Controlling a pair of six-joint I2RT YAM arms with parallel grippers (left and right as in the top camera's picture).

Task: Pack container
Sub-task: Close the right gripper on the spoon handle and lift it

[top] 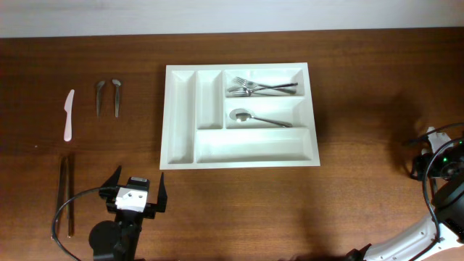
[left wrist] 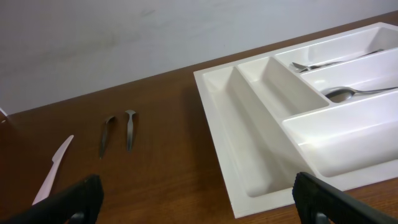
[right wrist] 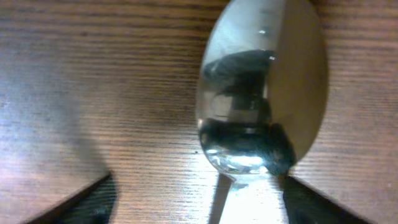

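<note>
Container position: the container (top: 166, 116) lay flat at the centre of the table (top: 239, 210), its two narrow upright compartments on the left and its three long ones on the right.
Packed, top long compartment: forks (top: 254, 88), overlapping one another.
Packed, middle long compartment: one tray spoon (top: 250, 116).
Unfilled: the bottom long compartment and both narrow compartments showed only white plastic.
Outstanding, left of container: two small metal utensils (top: 109, 96) side by side, a white plastic knife (top: 69, 114) beyond them, and a pair of dark sticks (top: 65, 196) nearer the front edge, all well apart from the container.
Outstanding, right side: a loose spoon (right wrist: 261, 81) lay on the wood directly under the right wrist camera.
Left gripper (top: 136, 183): jaws wide, holding nothing, near the dark sticks.
Right gripper (right wrist: 199, 190): fingers stood apart on either side of the loose spoon's neck, bare wood visible between one finger and the metal; no grip was evident.
Progress estimate: early to middle, with fewer pieces packed than left on the table.
</note>
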